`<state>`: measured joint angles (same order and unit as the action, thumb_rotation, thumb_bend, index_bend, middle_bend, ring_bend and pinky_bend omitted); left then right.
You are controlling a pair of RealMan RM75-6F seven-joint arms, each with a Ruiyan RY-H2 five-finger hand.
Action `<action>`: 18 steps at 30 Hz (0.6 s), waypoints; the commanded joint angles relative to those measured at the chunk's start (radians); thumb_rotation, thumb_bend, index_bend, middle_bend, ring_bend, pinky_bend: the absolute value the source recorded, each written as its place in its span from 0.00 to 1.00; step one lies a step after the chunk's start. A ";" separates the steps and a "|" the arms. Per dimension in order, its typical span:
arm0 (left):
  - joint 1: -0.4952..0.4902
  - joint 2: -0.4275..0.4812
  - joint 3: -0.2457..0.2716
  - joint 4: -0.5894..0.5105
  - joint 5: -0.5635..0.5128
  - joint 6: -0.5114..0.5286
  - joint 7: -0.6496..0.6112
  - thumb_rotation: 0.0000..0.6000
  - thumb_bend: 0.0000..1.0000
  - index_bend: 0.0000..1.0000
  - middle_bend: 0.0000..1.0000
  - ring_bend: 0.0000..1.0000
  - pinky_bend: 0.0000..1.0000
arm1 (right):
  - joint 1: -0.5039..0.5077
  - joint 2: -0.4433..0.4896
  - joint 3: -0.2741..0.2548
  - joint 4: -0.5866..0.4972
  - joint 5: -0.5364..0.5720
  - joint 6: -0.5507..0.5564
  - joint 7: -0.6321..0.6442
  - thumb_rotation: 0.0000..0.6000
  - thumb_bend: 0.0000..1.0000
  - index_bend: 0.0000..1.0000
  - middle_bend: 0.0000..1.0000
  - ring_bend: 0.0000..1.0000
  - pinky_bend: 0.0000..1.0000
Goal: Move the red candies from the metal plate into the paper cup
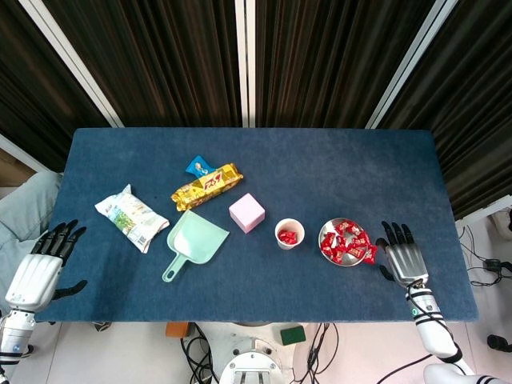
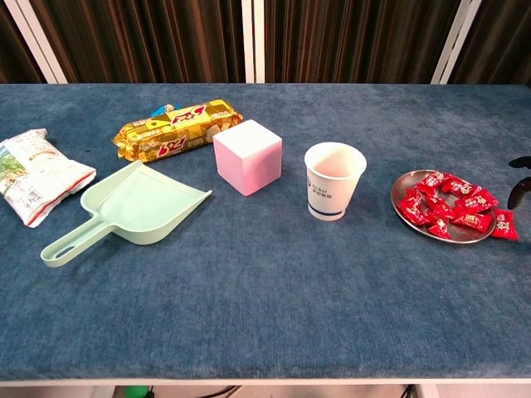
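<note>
A table (image 1: 320,160) covered in dark blue cloth carries, from left to right, a white snack bag (image 1: 130,217), a mint-green dustpan (image 1: 192,242), a gold biscuit pack (image 1: 206,186) with a small blue packet (image 1: 197,166) touching its far end, and a pink cube (image 1: 246,212). Right of the cube stand a paper cup (image 2: 333,180) and a metal plate (image 2: 401,191) — the plate heaped with red candies (image 2: 444,205), one candy (image 2: 503,225) lying on the cloth just beside its right rim.
</note>
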<state>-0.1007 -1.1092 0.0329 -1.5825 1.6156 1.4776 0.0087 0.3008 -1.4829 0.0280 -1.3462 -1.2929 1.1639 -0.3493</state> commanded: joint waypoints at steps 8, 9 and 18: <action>0.000 0.001 -0.001 0.002 -0.001 0.000 -0.005 1.00 0.10 0.09 0.03 0.00 0.15 | 0.009 -0.009 0.005 0.001 0.009 -0.025 -0.007 1.00 0.25 0.31 0.00 0.00 0.00; -0.001 0.001 -0.001 0.002 -0.001 0.000 -0.004 1.00 0.10 0.09 0.03 0.00 0.15 | 0.010 -0.009 0.004 -0.001 0.008 -0.029 -0.004 1.00 0.25 0.31 0.00 0.00 0.00; 0.000 0.001 0.001 0.000 0.002 0.001 0.000 1.00 0.10 0.09 0.03 0.00 0.15 | 0.004 -0.004 -0.020 -0.011 -0.022 -0.035 0.023 1.00 0.26 0.31 0.00 0.00 0.00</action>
<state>-0.1006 -1.1083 0.0340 -1.5824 1.6174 1.4786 0.0086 0.3068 -1.4882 0.0120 -1.3568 -1.3091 1.1266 -0.3321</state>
